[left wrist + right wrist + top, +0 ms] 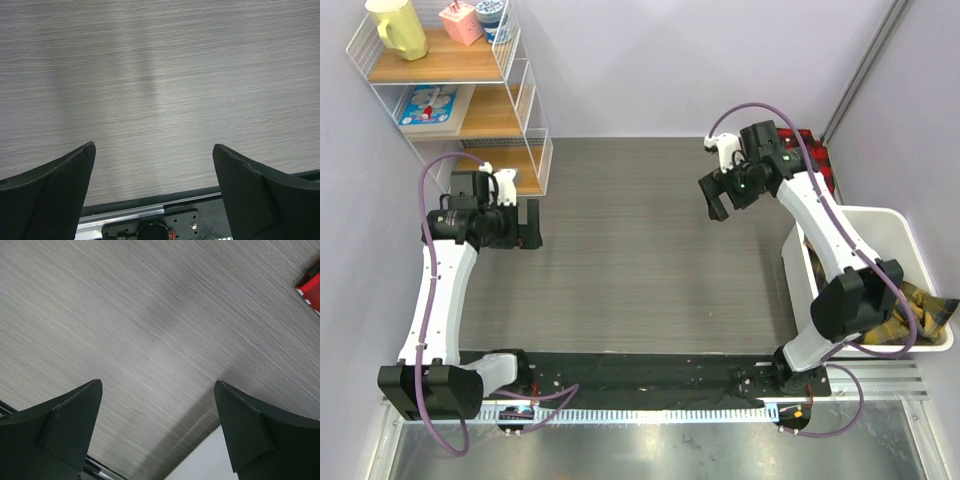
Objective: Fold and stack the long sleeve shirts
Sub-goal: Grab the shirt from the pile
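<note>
- The yellow plaid flannel shirt (910,318), crossed with dark checks, is crumpled in the white bin (880,212) at the right edge of the desk (640,260). A bunched part of it hangs over the bin's near right corner.
- The red-and-black plaid shirt (817,150) lies at the far right of the desk, just beyond the bin and largely hidden behind the right arm. In the right wrist view only a red corner of it (311,282) shows.
- The left hand (528,225) is held over the desk's left side, beside the wire shelf (525,90), with its fingers spread wide and nothing between them. Its wrist view shows only bare desk.
- The right hand (722,197) is above the desk's far right part, near the red-and-black shirt. It is also wide open and holds nothing.
</note>
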You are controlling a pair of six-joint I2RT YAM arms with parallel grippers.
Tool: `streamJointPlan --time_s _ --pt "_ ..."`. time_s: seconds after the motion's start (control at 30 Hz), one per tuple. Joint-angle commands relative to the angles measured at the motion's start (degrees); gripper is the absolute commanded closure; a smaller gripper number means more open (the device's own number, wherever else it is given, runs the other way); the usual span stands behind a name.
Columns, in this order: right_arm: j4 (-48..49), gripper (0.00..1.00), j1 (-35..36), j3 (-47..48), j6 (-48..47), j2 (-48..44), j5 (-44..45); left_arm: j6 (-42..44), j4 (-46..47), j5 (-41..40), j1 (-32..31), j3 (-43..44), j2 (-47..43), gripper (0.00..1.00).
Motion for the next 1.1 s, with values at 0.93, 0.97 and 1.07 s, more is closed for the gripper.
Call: streamJointPlan --time_s 0.93,0.97,1.07 --pt "-7.1 0.00 -50.1 -28.7 -21.5 -8.9 22.6 9.7 -1.2 9.1 -2.8 8.0 6.7 0.00" --pt "-5.9 0.00 -50.2 -30.2 -21.5 -8.5 22.8 9.7 -1.2 9.1 -2.8 7.9 6.6 0.00" --pt "-7.9 0.11 -50.3 -28.3 -20.7 -9.7 20.2 10.0 -1.3 10.0 -2.8 7.9 6.5 0.00"
